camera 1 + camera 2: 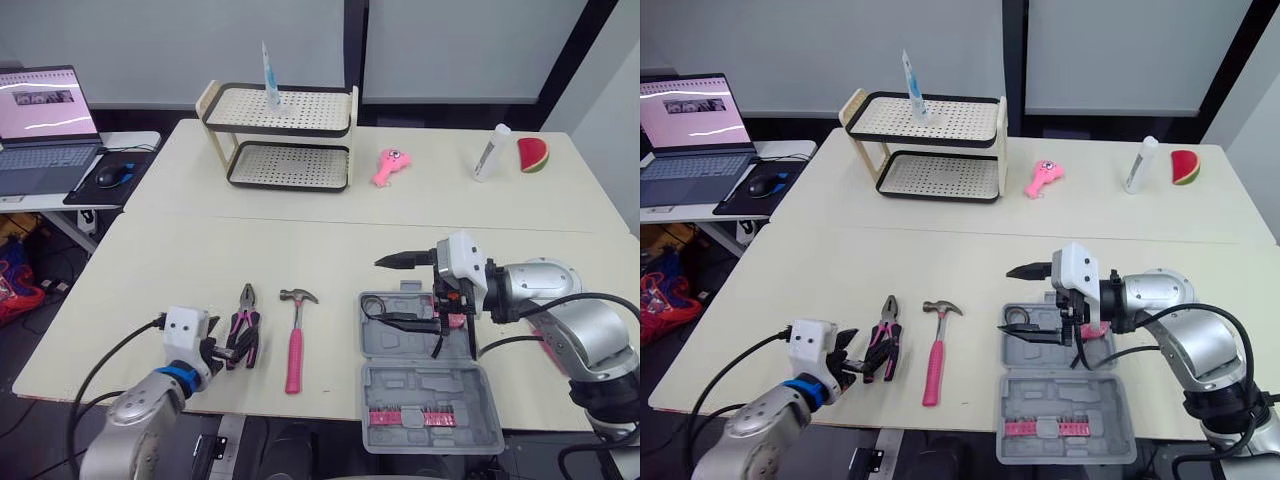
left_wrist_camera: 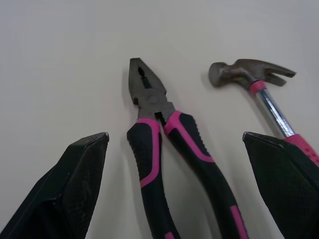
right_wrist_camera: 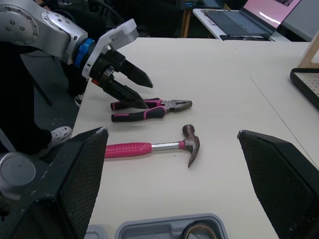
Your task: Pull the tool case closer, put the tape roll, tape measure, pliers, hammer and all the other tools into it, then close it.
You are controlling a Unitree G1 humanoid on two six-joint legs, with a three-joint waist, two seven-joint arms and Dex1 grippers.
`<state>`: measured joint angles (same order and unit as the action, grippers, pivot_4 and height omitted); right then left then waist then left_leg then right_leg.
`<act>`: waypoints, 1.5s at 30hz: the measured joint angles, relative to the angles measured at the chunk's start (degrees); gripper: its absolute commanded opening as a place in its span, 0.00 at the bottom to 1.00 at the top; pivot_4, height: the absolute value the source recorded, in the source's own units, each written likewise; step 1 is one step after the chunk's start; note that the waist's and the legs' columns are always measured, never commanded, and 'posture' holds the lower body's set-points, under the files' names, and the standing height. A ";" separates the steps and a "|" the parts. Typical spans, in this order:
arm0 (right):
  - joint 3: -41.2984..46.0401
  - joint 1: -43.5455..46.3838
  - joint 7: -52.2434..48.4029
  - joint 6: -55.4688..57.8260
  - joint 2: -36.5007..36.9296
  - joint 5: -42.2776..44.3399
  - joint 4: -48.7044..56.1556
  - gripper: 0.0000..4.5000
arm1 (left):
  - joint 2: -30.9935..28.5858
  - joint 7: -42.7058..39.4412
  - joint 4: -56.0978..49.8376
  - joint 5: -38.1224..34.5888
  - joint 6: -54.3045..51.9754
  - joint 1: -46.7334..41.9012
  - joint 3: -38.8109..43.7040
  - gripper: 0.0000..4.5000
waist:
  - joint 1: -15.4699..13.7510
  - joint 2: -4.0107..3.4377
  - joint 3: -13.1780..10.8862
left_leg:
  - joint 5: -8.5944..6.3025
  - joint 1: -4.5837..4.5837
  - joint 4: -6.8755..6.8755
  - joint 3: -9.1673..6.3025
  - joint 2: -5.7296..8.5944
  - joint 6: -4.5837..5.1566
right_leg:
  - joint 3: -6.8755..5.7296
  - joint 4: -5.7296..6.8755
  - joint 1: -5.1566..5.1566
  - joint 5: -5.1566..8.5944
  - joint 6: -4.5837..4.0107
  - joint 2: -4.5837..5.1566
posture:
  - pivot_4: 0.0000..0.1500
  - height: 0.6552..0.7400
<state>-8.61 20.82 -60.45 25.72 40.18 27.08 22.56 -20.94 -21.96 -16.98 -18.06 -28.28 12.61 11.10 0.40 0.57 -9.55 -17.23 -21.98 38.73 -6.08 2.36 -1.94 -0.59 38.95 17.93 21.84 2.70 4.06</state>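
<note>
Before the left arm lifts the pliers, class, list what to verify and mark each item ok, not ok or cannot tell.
1. Jaws of the left gripper open: ok.
2. Handles of the pliers lie between those jaws: ok.
3. The hammer lies apart from the pliers: ok.
4. The tool case is open: ok.
5. Way into the case free: not ok, the right gripper hangs over it, jaws open.
6. Free slot for the pliers: cannot tell.

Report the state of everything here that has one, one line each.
tool case: open, both halves flat.
pliers: lying flat outside the case, jaws shut.
hammer: lying flat outside the case.
left gripper: open at the pliers' handles, not closed on them.
right gripper: open, above the tool case.
laptop: open, screen lit.
</note>
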 measured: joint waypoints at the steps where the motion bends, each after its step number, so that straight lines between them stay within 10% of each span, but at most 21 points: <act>1: 0.01 -0.08 0.33 0.07 0.01 -0.01 0.20 0.99 | 0.39 0.92 0.71 0.81 0.03 -0.45 -0.67 1.00 | 0.00 0.00 0.00 | 0.00 0.00 0.00 0.00 0.00 0.00 | 0.01 0.00 0.00 0.00 0.00 0.00 | 1.00 1.00; 17: 0.08 -1.19 3.36 1.14 -0.20 -0.02 2.32 0.99 | 6.13 9.41 1.58 6.56 -2.90 -3.84 -6.17 1.00 | -0.22 -0.01 0.01 | 0.00 0.06 0.00 -0.01 0.03 -0.01 | 0.01 -0.01 -0.06 0.00 0.00 0.01 | 1.00 1.00; 24: 0.08 -1.18 3.92 1.28 -0.20 -0.02 2.52 1.00 | 6.63 12.54 0.64 7.17 -6.57 -4.42 -5.53 0.61 | -0.17 -0.02 0.01 | 0.00 0.08 -0.01 0.01 0.02 -0.01 | 0.02 -0.01 -0.07 0.00 0.00 0.01 | 1.00 1.00; 30: 0.07 -1.18 4.24 1.34 -0.22 -0.03 2.52 1.00 | 6.38 12.21 0.60 6.87 -6.72 -4.26 -5.02 0.58 | -0.09 -0.02 0.01 | 0.00 0.09 -0.01 0.00 0.01 -0.01 | 0.02 -0.01 -0.07 0.00 0.00 0.01 | 1.00 1.00; 39: 0.53 -1.94 4.18 1.17 0.09 -1.12 2.34 1.00 | -11.00 -2.22 6.09 4.74 -4.78 -5.90 -2.04 0.58 | 0.24 -0.02 -0.04 | 0.01 0.03 -0.06 -0.09 -0.02 -0.02 | 0.00 0.02 0.08 0.00 0.00 -0.02 | 1.00 1.00; 45: 1.32 -2.57 2.02 0.11 3.20 -1.44 0.89 1.00 | -32.17 -29.01 13.45 1.99 3.35 -21.23 -2.35 0.58 | -0.86 0.10 -0.14 | 0.05 -0.23 -0.02 -0.20 0.12 -0.10 | -0.08 -0.11 0.28 -0.01 -0.02 0.08 | 1.00 1.00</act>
<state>-7.29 18.25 -58.43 25.83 43.37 25.63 23.45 -53.11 -50.97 -3.53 -16.07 -24.94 -8.62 8.75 -0.45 0.67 -9.70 -17.17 -22.20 38.71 -6.28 2.48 -2.04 -0.68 38.84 18.21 21.83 2.68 4.15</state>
